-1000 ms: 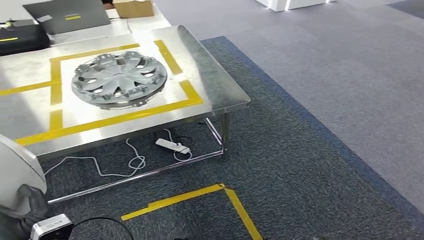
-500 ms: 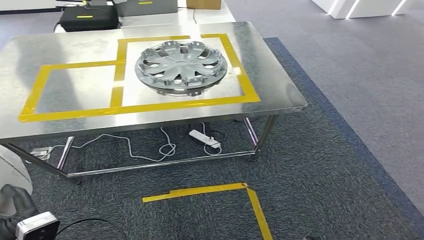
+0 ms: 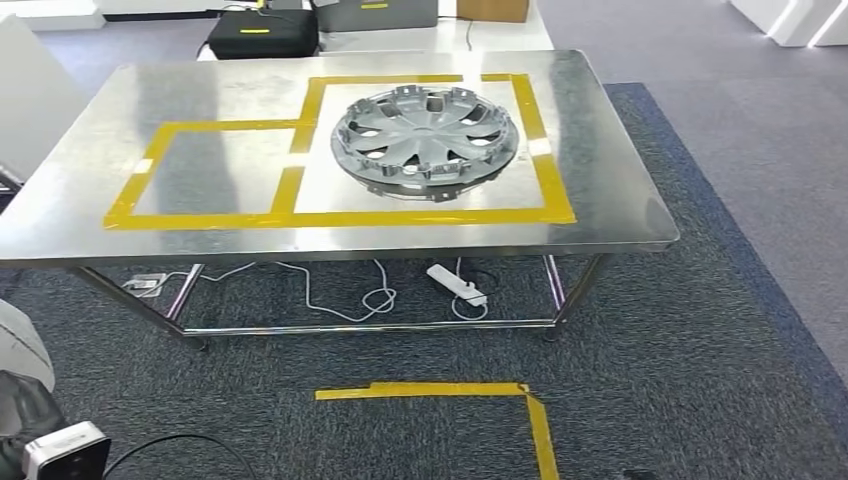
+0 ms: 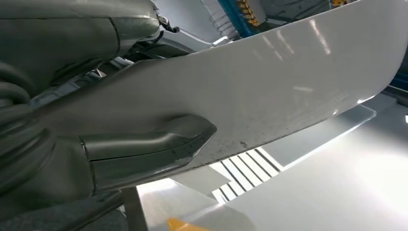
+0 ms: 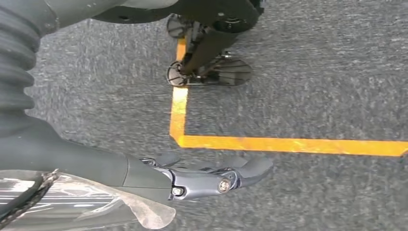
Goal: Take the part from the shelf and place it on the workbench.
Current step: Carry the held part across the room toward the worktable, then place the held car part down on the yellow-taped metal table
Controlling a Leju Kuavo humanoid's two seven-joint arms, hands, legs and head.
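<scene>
My left hand (image 4: 57, 144) grips the part (image 4: 269, 96), a large curved white panel, with the thumb (image 4: 149, 147) pressed flat on its glossy face. In the head view the part (image 3: 18, 345) curves in at the lower left edge, above the dark left hand (image 3: 20, 420). The steel workbench (image 3: 620, 200) stands ahead across a strip of carpet, marked with yellow tape. Its left taped rectangle (image 3: 215, 170) is bare metal. My right hand (image 5: 192, 175) hangs over the carpet, fingers stretched out with nothing in them.
A silver wheel cover (image 3: 425, 140) lies in the right taped rectangle. Under the bench are a white power strip (image 3: 457, 285) and loose cables. A yellow tape corner (image 3: 440, 392) marks the floor before the bench. A black case (image 3: 262, 35) sits behind it.
The camera has turned, so the workbench has slid from the upper left to the middle of the head view and faces me squarely. My left hand still holds the white part.
</scene>
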